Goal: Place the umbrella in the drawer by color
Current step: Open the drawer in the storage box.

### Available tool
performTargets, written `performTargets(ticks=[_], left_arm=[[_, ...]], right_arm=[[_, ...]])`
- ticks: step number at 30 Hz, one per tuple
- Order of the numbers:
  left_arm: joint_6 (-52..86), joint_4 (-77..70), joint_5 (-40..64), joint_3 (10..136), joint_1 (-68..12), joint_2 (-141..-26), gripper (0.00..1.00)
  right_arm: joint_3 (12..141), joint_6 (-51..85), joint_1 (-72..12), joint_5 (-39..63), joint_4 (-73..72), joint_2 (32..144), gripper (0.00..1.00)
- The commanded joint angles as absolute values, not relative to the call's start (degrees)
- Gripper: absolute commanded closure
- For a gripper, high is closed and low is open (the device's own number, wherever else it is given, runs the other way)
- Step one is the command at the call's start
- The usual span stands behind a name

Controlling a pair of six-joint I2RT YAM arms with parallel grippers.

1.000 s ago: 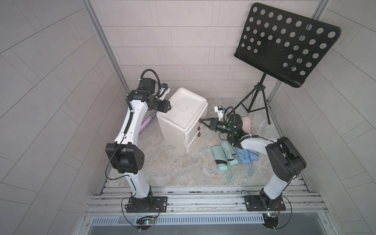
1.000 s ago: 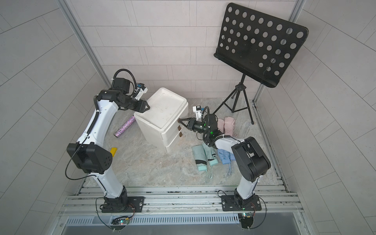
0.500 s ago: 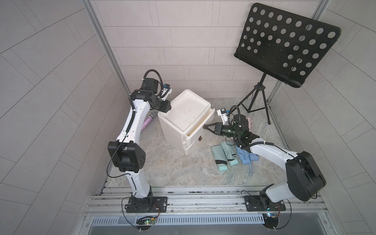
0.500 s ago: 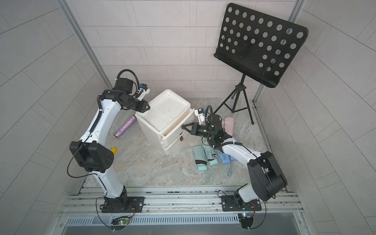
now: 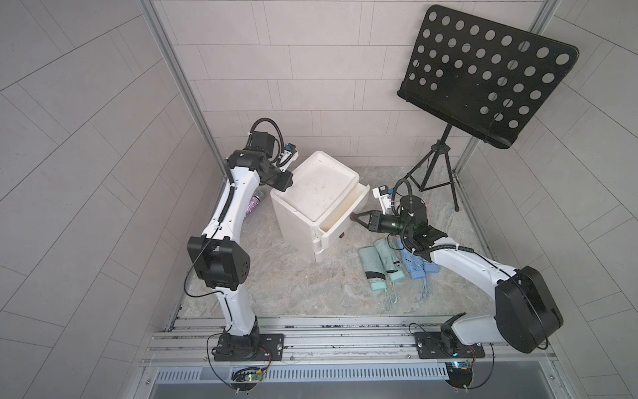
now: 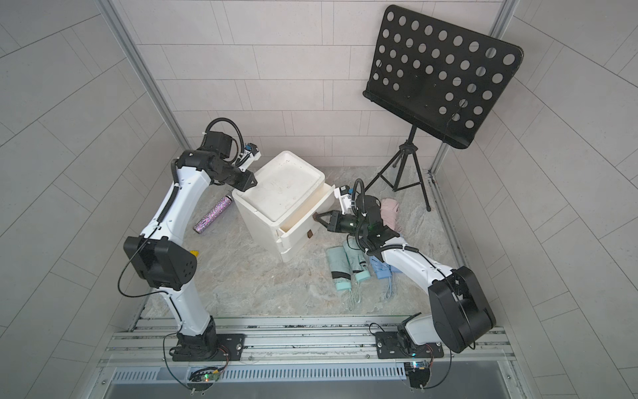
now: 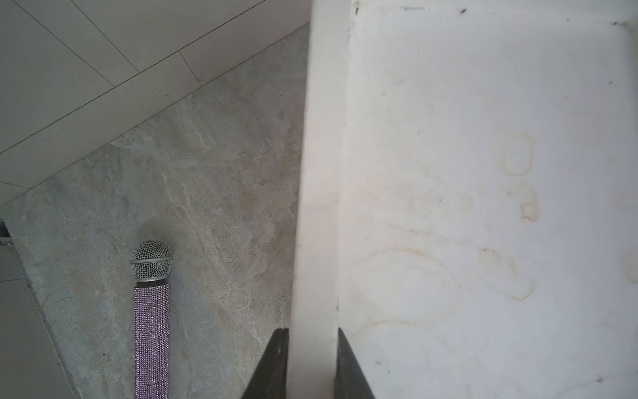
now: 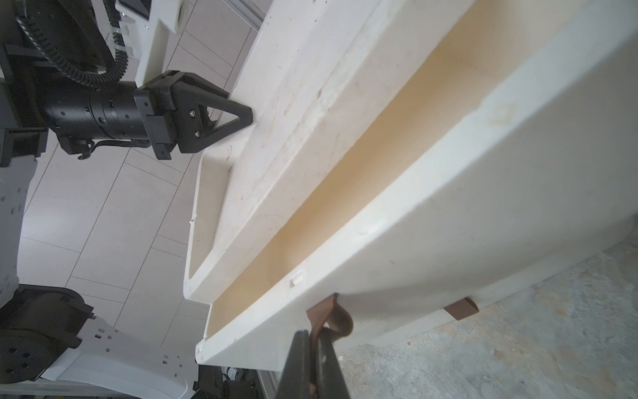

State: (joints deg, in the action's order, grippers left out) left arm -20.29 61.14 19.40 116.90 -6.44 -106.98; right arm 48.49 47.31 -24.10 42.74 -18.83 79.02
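Tightly, right hand [image 8: 312, 340] pinching drawer strap [image 8: 332, 315]

- A white cabinet [image 5: 317, 193] stands on the floor [image 5: 293, 286], its top drawer [image 5: 343, 222] partly pulled out.
- The left gripper [image 5: 288, 183] is at the cabinet's top rim, and the right gripper [image 5: 357, 218] is at the drawer front.
- Two green umbrellas [image 5: 371, 262] and a blue umbrella [image 5: 416, 265] lie nearby.

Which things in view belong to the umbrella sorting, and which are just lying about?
Job: white cabinet, its open top drawer, brown pull tab, mint umbrella pair, blue umbrella bundle, pink umbrella bundle, left gripper clamped on the cabinet rim, right gripper pinching the tab.
Lying about: glittery purple microphone, black music stand.
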Motion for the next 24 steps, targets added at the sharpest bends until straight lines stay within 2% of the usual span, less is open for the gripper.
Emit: performTargets(ticks=[1,24], left_arm=[[-17.4,57.07,12.17,118.48,-5.42,-108.89,0.88],[-17.88,58.0,15.91,126.65,2.17,-115.73,0.88]], right_arm=[[48.12,45.42,-24.87,45.8,-17.72,76.39,1.0],[48.09,43.3,-25.99,45.16,-14.04,74.68,1.0]])
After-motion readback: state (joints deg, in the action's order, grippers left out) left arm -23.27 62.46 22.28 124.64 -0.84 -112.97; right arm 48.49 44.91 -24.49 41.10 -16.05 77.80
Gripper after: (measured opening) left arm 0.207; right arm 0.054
